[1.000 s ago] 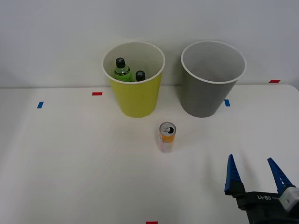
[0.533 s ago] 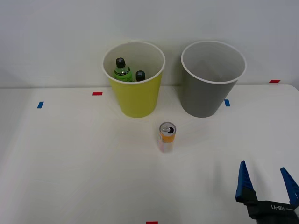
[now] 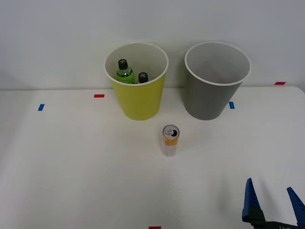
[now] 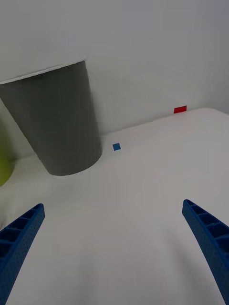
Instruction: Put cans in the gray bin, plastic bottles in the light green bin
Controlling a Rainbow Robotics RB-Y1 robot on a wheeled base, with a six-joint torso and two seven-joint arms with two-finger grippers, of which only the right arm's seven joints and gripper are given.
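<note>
An orange-yellow and pale pink can [image 3: 169, 140] stands upright on the white table, in front of the gap between the two bins. The light green bin [image 3: 138, 98] at the back holds two plastic bottles [image 3: 124, 71] with black caps, the other bottle [image 3: 143, 78] beside the first. To its right stands the gray bin [image 3: 212, 98], its pale inside showing nothing; it also appears in the wrist view [image 4: 57, 124]. My right gripper [image 3: 272, 202] is open at the front right corner of the table, well away from the can, with nothing between its blue fingers [image 4: 19, 238].
Small red tape marks [image 3: 99, 96] and blue tape marks [image 3: 41, 107] dot the white table [image 3: 71, 167]. A blue mark [image 4: 116, 147] and a red mark [image 4: 180, 109] lie near the gray bin. A plain wall rises behind the bins.
My right gripper has drawn back toward the front right edge of the table, staying open. The can, bottles and bins have not moved.
</note>
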